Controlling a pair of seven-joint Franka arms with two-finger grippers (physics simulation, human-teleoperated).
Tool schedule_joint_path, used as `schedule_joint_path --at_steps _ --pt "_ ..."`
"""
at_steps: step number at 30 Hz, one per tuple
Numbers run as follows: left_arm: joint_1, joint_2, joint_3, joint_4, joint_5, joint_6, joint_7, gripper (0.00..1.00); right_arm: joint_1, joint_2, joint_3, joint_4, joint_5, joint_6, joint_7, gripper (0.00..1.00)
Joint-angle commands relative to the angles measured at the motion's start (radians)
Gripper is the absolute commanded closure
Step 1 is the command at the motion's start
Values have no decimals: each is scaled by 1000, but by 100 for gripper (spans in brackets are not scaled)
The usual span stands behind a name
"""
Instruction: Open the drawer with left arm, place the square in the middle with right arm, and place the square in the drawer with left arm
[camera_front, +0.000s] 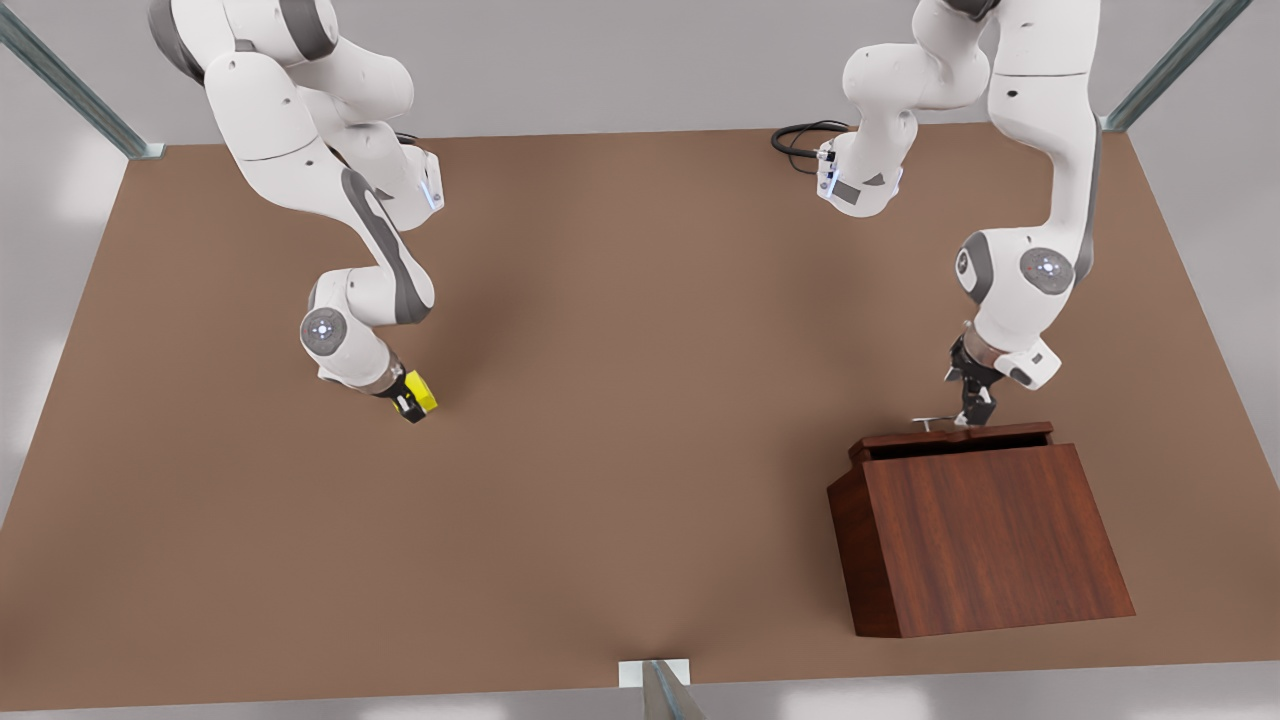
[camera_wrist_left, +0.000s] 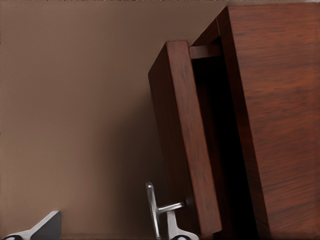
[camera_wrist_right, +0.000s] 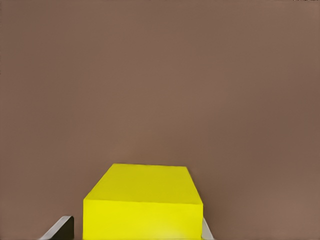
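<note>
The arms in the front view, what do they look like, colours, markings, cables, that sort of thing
Both arms are glossy white with rounded segments and grey bands at the joints. Round grey caps with a small glowing mark sit on the wrist joints. The left gripper and right gripper are black with two fingers. A black cable loops on the table behind the left arm.

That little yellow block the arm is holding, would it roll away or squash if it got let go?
Probably neither. The square has flat faces and sharp edges, so it should sit, not roll. Between the right gripper fingers it keeps its shape, suggesting stiffness.
</note>
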Motion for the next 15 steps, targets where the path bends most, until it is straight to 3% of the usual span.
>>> schedule_joint_path --at_steps 1,10,15 --pt "0 -1 0 0 3 -1 0 0 1 0 0 0 0 0 0 21" --pt "-8 -15 0 -2 3 -73 -5 0 4 6 0 2 -5 -9 -21 25" --pt "-18 -27 0 -2 3 -116 -9 0 3 6 0 17 -5 -11 -17 40"
